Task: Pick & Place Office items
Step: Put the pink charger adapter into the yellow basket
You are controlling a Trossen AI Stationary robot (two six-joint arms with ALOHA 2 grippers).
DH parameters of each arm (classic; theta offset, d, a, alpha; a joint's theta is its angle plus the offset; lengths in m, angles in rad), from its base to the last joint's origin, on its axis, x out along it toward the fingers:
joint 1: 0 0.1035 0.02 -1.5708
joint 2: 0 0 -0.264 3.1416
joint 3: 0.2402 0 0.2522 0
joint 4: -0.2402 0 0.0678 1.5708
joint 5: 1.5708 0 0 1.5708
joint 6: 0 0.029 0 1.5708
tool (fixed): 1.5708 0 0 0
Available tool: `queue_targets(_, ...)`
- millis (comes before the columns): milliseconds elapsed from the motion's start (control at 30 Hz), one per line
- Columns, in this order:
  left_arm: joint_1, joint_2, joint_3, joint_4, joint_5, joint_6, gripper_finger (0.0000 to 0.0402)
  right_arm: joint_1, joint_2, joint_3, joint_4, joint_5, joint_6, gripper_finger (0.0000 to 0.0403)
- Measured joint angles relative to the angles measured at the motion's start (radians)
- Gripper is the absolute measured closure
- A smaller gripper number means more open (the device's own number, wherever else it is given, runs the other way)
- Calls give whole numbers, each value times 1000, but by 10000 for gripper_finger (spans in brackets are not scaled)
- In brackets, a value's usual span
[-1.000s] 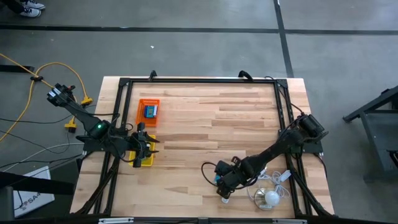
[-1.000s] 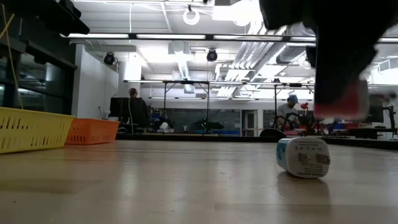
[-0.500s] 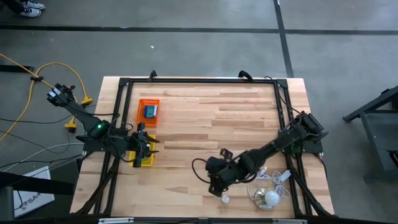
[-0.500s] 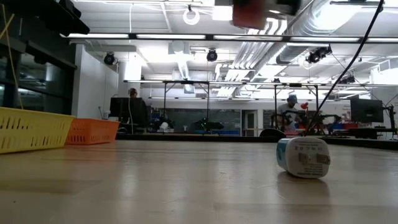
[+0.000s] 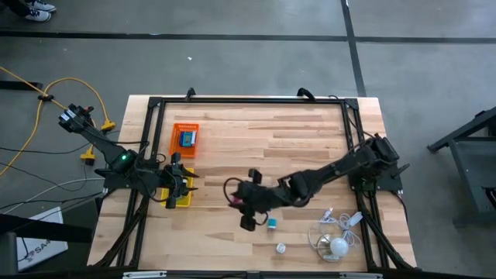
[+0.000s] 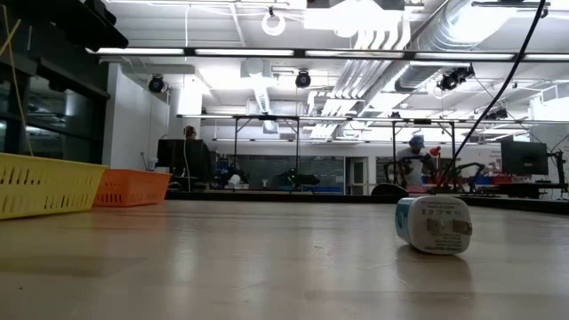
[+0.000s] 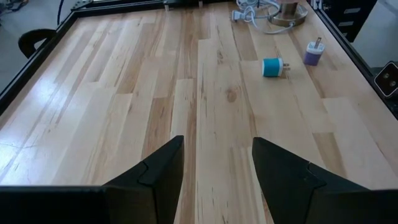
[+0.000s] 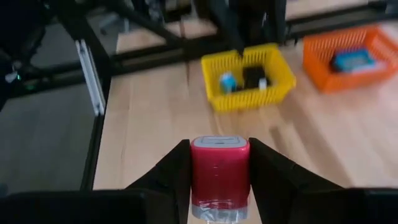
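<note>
My right gripper (image 8: 220, 186) is shut on a pink-red block with a pale end cap (image 8: 220, 167). In the high view it (image 5: 236, 200) hangs over the middle of the table, reaching toward the left. A teal block (image 5: 272, 223) lies flat and a small purple-white block (image 5: 280, 248) stands upright on the wood near the front; the left wrist view shows both, the teal block (image 7: 272, 66) and the purple block (image 7: 313, 53). My left gripper (image 7: 214, 168) is open and waits over the yellow tray (image 5: 180, 198) at the table's left side. My right gripper pinches the pink-red block between its two fingers (image 8: 171, 177), one on each side face (image 8: 202, 177). The fingers point toward the table's left side. The block is lifted clear of the table, and its pale capped end (image 8: 220, 142) sticks out past the fingertips.
A yellow tray (image 8: 249, 84) holds a blue piece and black bits; an orange tray (image 8: 348, 59) behind it holds a blue item. A white cable bundle with a round piece (image 5: 335, 242) lies at the near right corner. A black frame (image 5: 248, 101) rims the table. People stand far behind.
My right gripper has risen from the near right part of the table and swung toward the left, carrying the pink-red block; it left the low view upward. The teal block it hid now shows on the wood. My left arm has kept still.
</note>
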Motion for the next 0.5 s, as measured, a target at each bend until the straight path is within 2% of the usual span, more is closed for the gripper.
queue_targets(300,0,0,0,0,0,0,218,-58,0,0,214,-1,-190,284)
queue_targets(500,0,0,0,24,0,0,218,-80,0,0,286,-1,-250,283)
